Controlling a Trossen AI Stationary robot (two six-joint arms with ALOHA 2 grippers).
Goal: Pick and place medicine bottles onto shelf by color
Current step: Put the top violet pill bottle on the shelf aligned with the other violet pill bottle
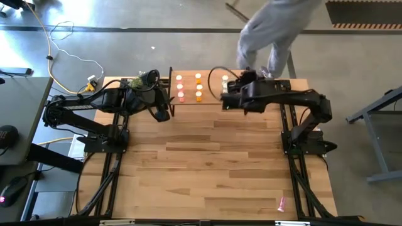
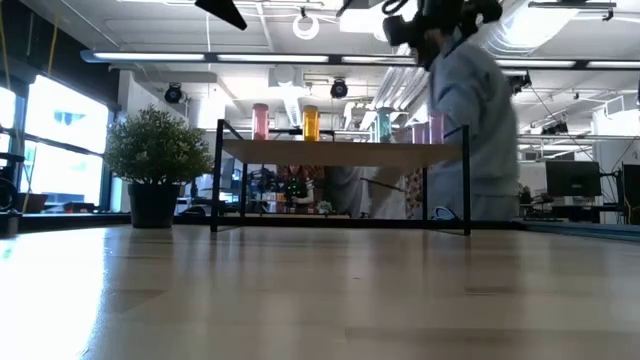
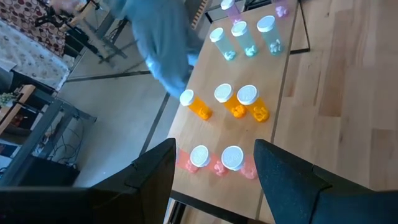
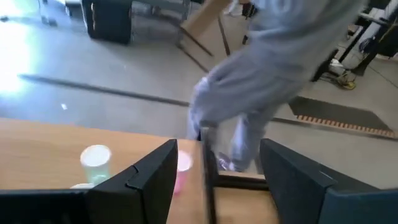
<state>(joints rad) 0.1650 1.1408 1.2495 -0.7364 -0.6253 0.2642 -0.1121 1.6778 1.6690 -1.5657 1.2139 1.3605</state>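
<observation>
The shelf point(image 1: 207, 86) stands at the table's far edge, in the middle, and carries the medicine bottles upright in rows by colour. In the left wrist view I see three pink bottles point(image 3: 216, 159), three orange point(image 3: 224, 102) and three pale green point(image 3: 242, 37), with more pink ones point(image 3: 281, 7) beyond. My left gripper point(image 3: 214, 180) hovers open above the shelf's left end point(image 1: 164, 114), nothing between its fingers. My right gripper point(image 4: 217, 180) hovers open over the shelf's right end point(image 1: 224, 102), also empty. One pink bottle point(image 1: 281, 203) lies on the table near its front right corner.
A person in grey point(image 1: 270, 31) stands right behind the shelf, at the table's far edge. A potted plant point(image 2: 155, 165) sits at the far left corner. From the shelf to the near edge, bare planks point(image 1: 207, 169) run between the two arms' bases.
</observation>
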